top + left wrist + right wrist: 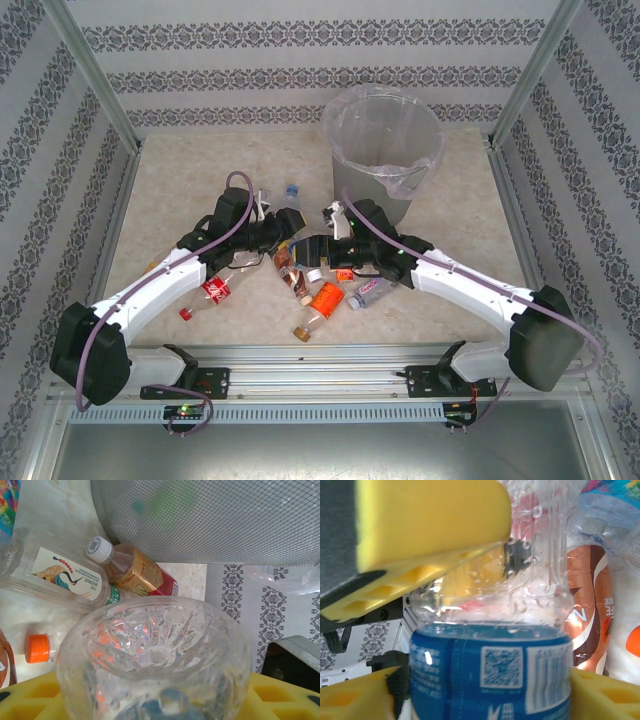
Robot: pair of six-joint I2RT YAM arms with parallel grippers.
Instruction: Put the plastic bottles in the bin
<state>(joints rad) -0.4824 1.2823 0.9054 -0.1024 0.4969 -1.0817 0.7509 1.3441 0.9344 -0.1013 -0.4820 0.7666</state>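
Observation:
My left gripper (pixel 155 700) is shut on a clear plastic bottle (pixel 155 650), and I look at its moulded base end-on. In the right wrist view the same bottle (pixel 490 675) shows a blue label and stands between my right gripper's (pixel 487 697) yellow fingers. The right-hand finger touches it, while a thin dark gap remains on the left. The left gripper's yellow finger (pixel 430 520) presses the bottle's clear part above. Both grippers (pixel 290 233) (pixel 322 247) meet at mid-table, just in front of the grey bin (pixel 383 150).
Loose bottles lie on the table under the grippers: a red-labelled one (pixel 215 290), an orange one (pixel 325 297), a brown one (pixel 290 272), a pale one (pixel 370 292) and a blue-capped one (pixel 292 193). Patterned walls enclose the table.

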